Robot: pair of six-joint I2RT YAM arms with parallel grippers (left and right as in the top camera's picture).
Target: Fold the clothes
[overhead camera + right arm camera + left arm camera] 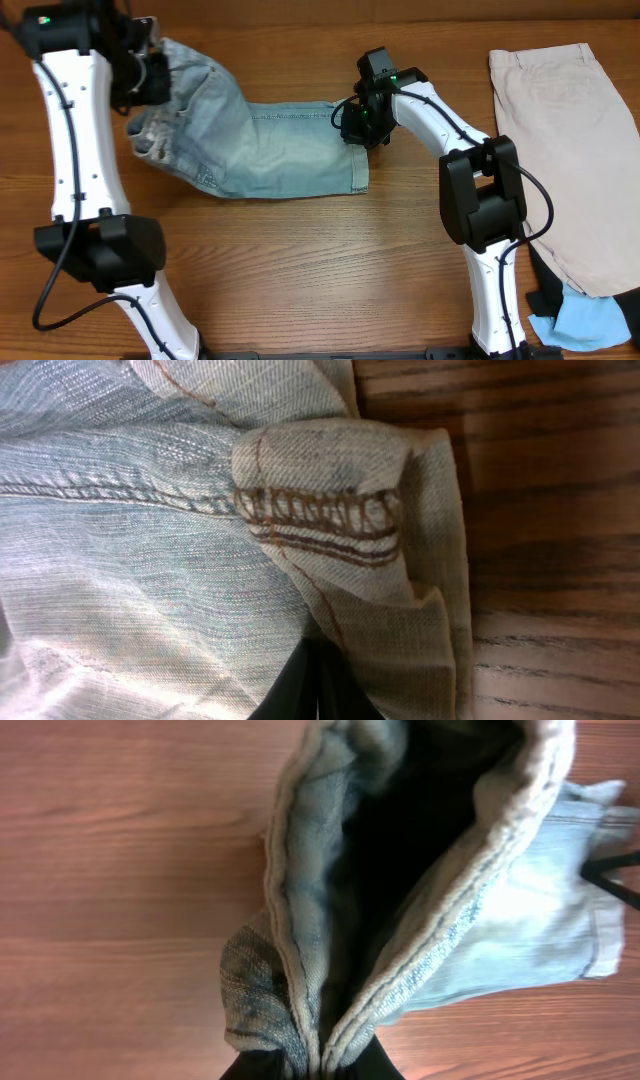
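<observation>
The denim shorts lie on the wooden table, well to the left of the beige shorts in the overhead view. Their long axis runs across the table, with the cuffed hem pointing toward the beige shorts and the waist at the far end. The right gripper is pinched shut on the hem corner nearest the beige shorts (the wrist view shows the stitched cuff folded over). The left gripper is clamped on the bunched waistband, which is raised and gaping. A pale-blue garment sits just below the beige shorts.
</observation>
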